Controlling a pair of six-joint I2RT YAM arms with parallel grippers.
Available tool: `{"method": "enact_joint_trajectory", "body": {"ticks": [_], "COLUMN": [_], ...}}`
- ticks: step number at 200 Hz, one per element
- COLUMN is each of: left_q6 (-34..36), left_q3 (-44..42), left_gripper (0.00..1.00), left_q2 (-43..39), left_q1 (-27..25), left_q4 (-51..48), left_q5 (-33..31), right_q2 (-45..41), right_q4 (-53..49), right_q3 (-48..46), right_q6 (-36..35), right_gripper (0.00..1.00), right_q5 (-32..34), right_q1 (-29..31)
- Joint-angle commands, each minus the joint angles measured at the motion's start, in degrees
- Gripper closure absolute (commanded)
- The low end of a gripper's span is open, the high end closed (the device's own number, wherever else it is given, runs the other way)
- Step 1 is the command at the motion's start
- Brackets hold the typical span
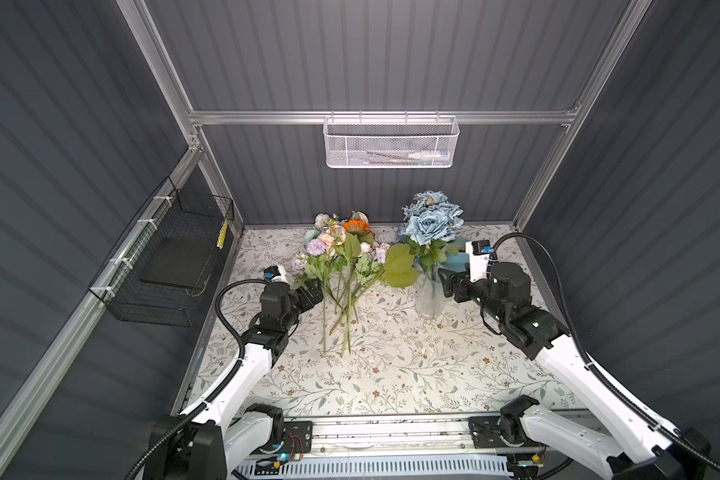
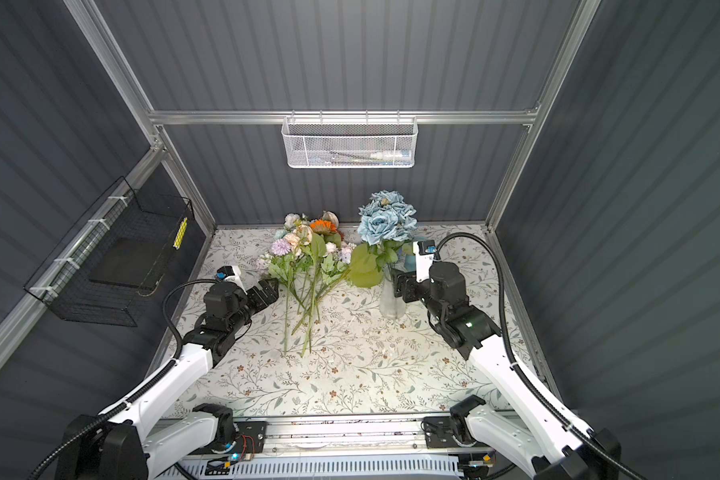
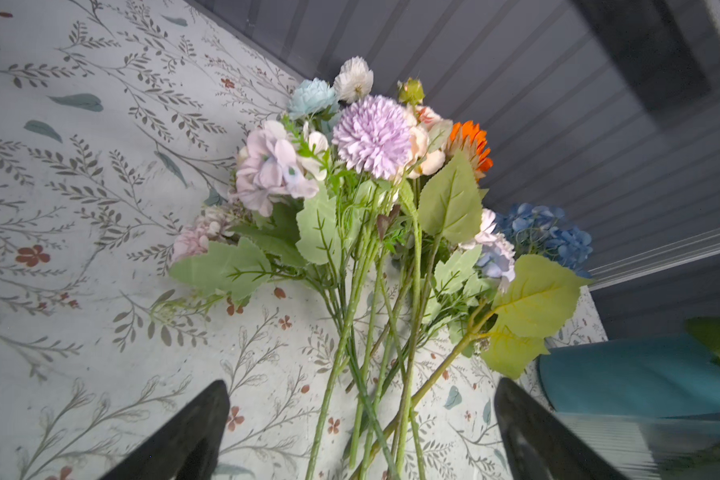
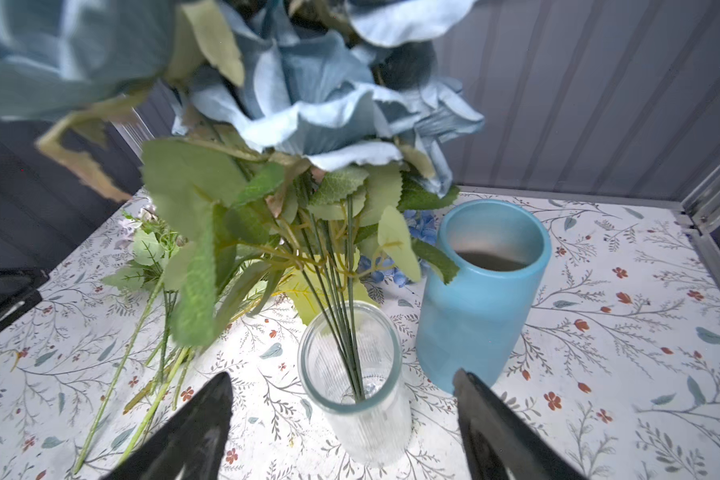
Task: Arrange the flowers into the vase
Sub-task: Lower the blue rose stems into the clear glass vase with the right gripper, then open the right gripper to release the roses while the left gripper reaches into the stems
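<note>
A clear ribbed glass vase (image 1: 430, 299) (image 2: 393, 301) (image 4: 362, 415) stands on the floral table with a blue rose spray (image 1: 431, 218) (image 2: 387, 216) (image 4: 308, 104) upright in it. The other flowers (image 1: 346, 257) (image 2: 312, 257) (image 3: 371, 137) lie in a loose pile left of the vase, stems pointing to the front. My right gripper (image 1: 449, 284) (image 2: 400, 283) (image 4: 344, 380) is open just right of the vase neck, holding nothing. My left gripper (image 1: 309, 292) (image 2: 268, 292) (image 3: 360, 390) is open at the pile's left edge, with the stems seen between its fingers in the left wrist view.
A blue opaque jar (image 4: 483, 299) (image 1: 458, 257) (image 3: 641, 374) stands close behind the glass vase. A white mesh basket (image 1: 391, 143) hangs on the back wall and a black wire basket (image 1: 171, 257) on the left wall.
</note>
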Motion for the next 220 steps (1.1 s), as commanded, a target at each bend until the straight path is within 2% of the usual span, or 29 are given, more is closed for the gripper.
{"method": "enact_joint_trajectory", "body": {"ticks": [1,29,68,92,127,186,220], "left_q6": [3.20,5.51,7.17,7.81,8.16,10.52,11.13], "left_q3": [-0.13,-0.13,0.87,1.32,1.31,3.41,3.45], "left_gripper": [0.01,0.13,0.28,0.32,0.39,0.59,0.78], "left_q2": [0.36,3.12,9.88,13.56,18.88,24.30,24.83], "left_q1": [0.40,0.38,0.16,-0.77,-3.06,-6.54,-7.42], "left_q4": [-5.68,-6.68,-7.21,-6.19,-4.39,-3.29,-3.20], "left_q5": [0.38,5.22,9.48,12.12,11.03,7.96,6.36], "right_q2": [-3.03,-5.20,-3.17,-1.83,-1.09,-1.32,-1.34], "right_q4": [-0.54,2.92,6.66,7.61,8.07,8.14,8.30], "right_q3": [-2.95,-5.58,-6.66,-6.67,-7.04,-6.99,-6.87], "right_q6": [3.43,6.20,7.95,8.20,8.52,8.49,8.48], "right_gripper": [0.13,0.10,0.06,0.04,0.02,0.01,0.01], "right_q5": [-3.68,-4.36,-4.38,-5.19,-5.15,-5.12,-5.11], "right_q1": [-0.12,-0.22,-0.21,-0.22,-0.20,-0.21,-0.22]}}
